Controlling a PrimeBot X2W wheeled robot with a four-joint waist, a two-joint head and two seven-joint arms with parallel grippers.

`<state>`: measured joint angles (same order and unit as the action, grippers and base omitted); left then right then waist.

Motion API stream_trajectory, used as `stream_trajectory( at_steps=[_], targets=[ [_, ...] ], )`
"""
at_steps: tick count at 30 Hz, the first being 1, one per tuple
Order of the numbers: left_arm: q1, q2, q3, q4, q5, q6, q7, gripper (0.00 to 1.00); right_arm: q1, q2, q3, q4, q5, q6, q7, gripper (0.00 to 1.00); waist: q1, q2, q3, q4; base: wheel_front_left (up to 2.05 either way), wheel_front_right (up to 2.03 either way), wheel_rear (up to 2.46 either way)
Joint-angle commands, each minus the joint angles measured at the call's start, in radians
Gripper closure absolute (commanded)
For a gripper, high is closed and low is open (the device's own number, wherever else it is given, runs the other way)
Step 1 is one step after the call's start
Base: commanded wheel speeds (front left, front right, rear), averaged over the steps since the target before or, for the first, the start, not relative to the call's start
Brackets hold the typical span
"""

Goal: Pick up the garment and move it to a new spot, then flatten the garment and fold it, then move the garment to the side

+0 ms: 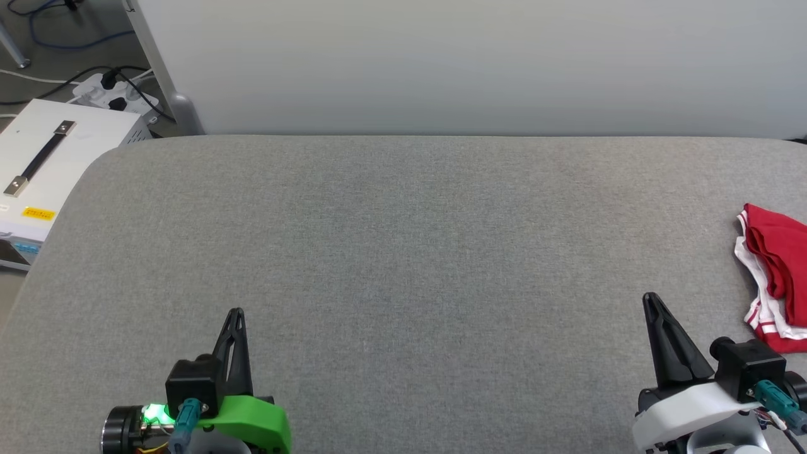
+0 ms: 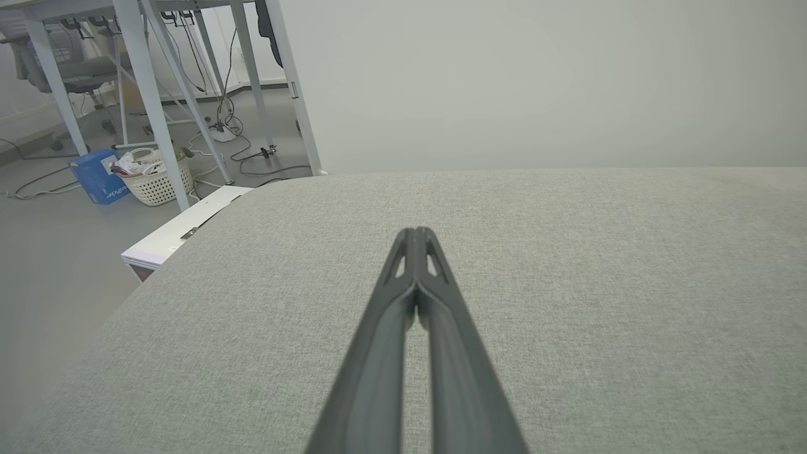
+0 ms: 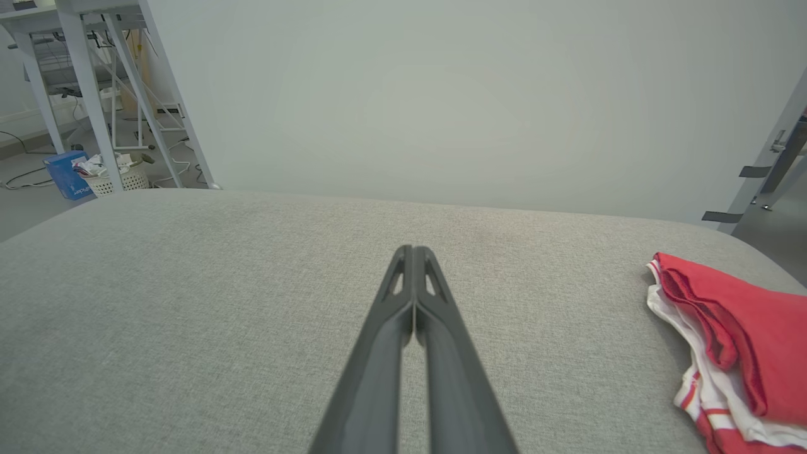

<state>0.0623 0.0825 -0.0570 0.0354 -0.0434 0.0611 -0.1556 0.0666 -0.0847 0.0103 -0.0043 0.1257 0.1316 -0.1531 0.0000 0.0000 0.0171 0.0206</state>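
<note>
Right gripper (image 1: 649,297) sits low at the near right, its two dark fingers pressed tight together into a single point, nothing between them. It hangs over bare grey cloth. Over on the near left, the left gripper (image 1: 236,312) matches it, fingers sealed tip to tip and holding nothing, with a green light glowing at its wrist. In both wrist views the fingers meet along their length and aim toward the far edge of the grey padded surface (image 1: 403,239). Now the garment (image 1: 778,265): it lies to the right of the right gripper and a touch farther away, clear of the fingers with a strip of grey cloth between them. It's folded in a layered stack on the right end of the surface, red folds on top, white fabric and red-and-white striped trim showing along its left and near edges, and the head view cuts off its right part. From the left gripper it is well apart, across almost the whole width of the surface. Behind the far edge stands a pale plain panel (image 1: 479,63). Off the far left corner, a white box (image 1: 94,135) with a black handle sits on the floor, and a power strip (image 1: 107,91) with dark cables lies beyond it.
</note>
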Motion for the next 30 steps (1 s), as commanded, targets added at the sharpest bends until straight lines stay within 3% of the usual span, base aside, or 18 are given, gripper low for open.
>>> stream_trajectory(
  at_steps=[1, 30],
  targets=[
    [-0.021, -0.007, 0.005, -0.005, 0.007, -0.007, 0.006, 1.0, -0.019, 0.003, -0.003, 0.001, -0.014, 0.0, 0.007, 1.0, 0.0, 0.0, 0.0, 0.0, 0.0, 0.0, 0.0],
    [-0.038, -0.017, 0.027, -0.017, 0.022, -0.03, 0.068, 1.0, -0.039, 0.016, -0.006, 0.002, -0.06, -0.001, 0.068, 1.0, 0.0, 0.0, -0.007, -0.009, 0.0, 0.0, 0.0]
  ],
)
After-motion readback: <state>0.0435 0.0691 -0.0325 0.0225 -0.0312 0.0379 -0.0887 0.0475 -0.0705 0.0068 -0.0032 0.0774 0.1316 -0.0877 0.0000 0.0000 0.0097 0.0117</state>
